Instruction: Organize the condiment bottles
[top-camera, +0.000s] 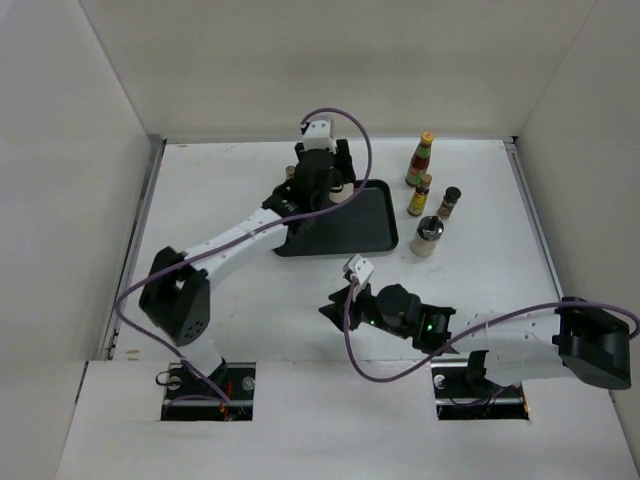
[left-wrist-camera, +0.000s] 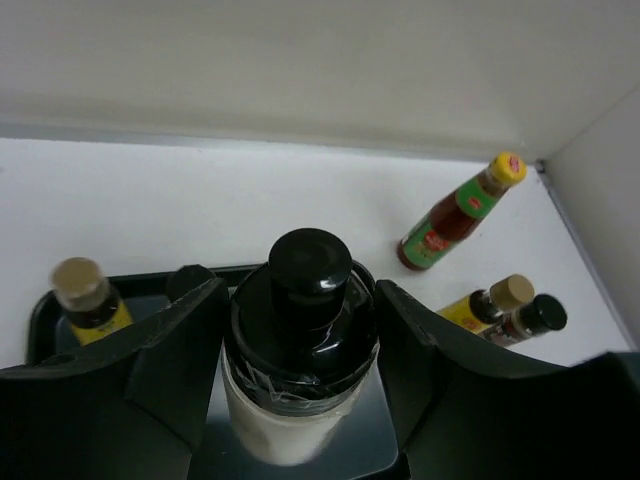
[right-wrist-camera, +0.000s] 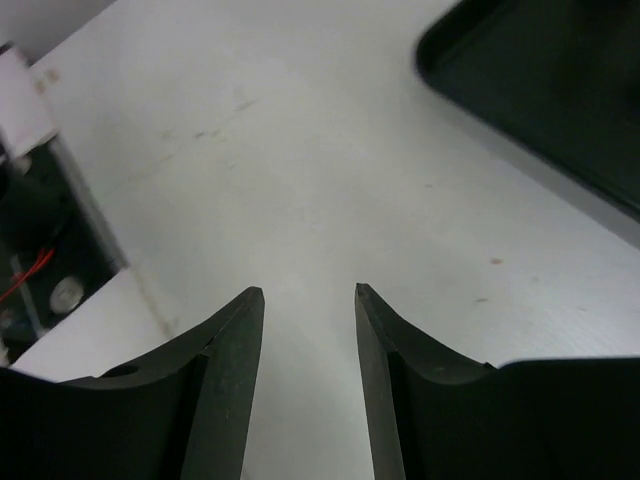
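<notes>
My left gripper (left-wrist-camera: 300, 300) is shut on a white jar with a black cap (left-wrist-camera: 300, 350), held upright over the black tray (top-camera: 370, 235). In the left wrist view an amber yellow-labelled bottle (left-wrist-camera: 88, 300) and a dark cap (left-wrist-camera: 188, 282) stand at the tray's back left. To the right of the tray stand the tall red bottle with a yellow cap (top-camera: 421, 160), an amber bottle (top-camera: 420, 196), a dark-capped jar (top-camera: 449, 203) and a silver-lidded shaker (top-camera: 428, 237). My right gripper (right-wrist-camera: 308, 292) is open over bare table, with nothing between its fingers.
The tray's near corner (right-wrist-camera: 560, 90) lies ahead and to the right of my right gripper. White walls close in the table on three sides. The right arm (top-camera: 400, 312) lies low in front of the tray.
</notes>
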